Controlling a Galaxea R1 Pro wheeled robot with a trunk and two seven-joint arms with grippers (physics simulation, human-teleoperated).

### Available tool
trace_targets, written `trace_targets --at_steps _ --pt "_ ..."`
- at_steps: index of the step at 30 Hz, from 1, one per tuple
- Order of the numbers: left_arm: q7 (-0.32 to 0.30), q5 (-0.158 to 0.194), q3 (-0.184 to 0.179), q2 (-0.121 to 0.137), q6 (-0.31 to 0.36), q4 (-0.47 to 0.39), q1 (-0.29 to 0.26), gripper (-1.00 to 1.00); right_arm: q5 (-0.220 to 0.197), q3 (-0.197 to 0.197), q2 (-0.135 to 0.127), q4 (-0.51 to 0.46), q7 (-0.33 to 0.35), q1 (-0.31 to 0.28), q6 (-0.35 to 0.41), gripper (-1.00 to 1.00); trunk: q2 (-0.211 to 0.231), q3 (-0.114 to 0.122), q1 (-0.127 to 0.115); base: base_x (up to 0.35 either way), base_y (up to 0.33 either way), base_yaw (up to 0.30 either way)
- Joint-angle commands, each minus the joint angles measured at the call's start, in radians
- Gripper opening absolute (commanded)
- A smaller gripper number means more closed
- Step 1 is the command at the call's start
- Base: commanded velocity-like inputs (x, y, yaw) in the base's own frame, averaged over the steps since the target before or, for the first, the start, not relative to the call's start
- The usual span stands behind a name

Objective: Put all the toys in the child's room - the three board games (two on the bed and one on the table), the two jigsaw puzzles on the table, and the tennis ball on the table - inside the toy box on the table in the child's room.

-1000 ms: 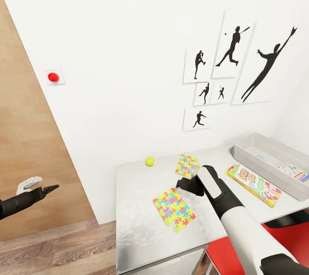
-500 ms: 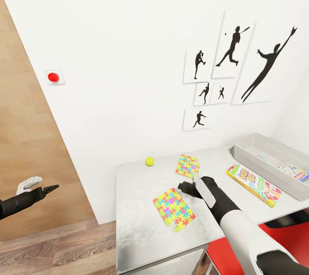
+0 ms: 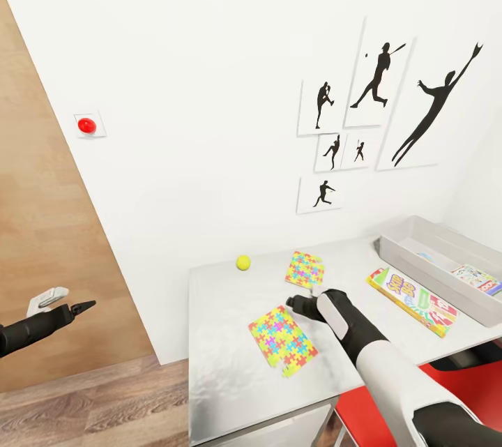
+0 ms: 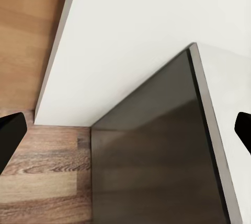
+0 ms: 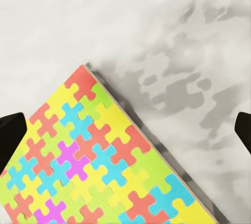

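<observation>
Toys and toy box on the grey table

2 bright jigsaw puzzles lie flat, 1 near (image 3: pixel 282 339), 1 farther (image 3: pixel 305 268); the yellow tennis ball (image 3: pixel 242 263) sits far left; a board game (image 3: pixel 411 300) lies beside the grey toy box (image 3: pixel 418 267), which holds another game (image 3: pixel 476 277).

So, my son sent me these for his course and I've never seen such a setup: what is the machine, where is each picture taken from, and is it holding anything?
It is a simulated two-armed robot. The head view looks down over both arms. On the table lie a tennis ball, two jigsaw puzzles, near and far, and a board game beside the grey toy box. The right gripper hovers between the puzzles; its wrist view looks down on the near one, fingers apart, holding nothing. The left gripper hangs off the table, also open and holding nothing.
</observation>
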Motion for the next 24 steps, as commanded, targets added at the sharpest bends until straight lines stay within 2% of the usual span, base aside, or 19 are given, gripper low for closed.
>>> trace_targets --at_steps 1,7,13,24 --pt "-0.010 -0.010 0.005 -0.001 0.005 -0.001 -0.002 1.00 -0.011 0.005 0.000 -0.004 -0.009 -0.001 0.002 1.00 -0.002 -0.002 0.001 0.000 0.000 0.000" --pt "-0.009 -0.011 0.004 -0.001 0.005 -0.001 -0.002 1.00 -0.017 -0.003 0.004 -0.008 -0.011 0.005 -0.002 1.00 -0.002 -0.002 0.001 0.000 0.000 0.000" --pt "-0.010 -0.011 0.004 -0.001 0.005 -0.001 -0.002 1.00 -0.025 -0.009 -0.007 -0.009 -0.008 0.013 -0.005 1.00 -0.002 -0.002 0.001 0.000 0.000 0.000" --pt "-0.010 -0.010 0.004 -0.001 0.005 -0.001 -0.002 1.00 -0.013 -0.005 -0.013 -0.009 0.019 0.031 -0.040 1.00 -0.002 -0.002 0.001 0.000 0.000 0.000"
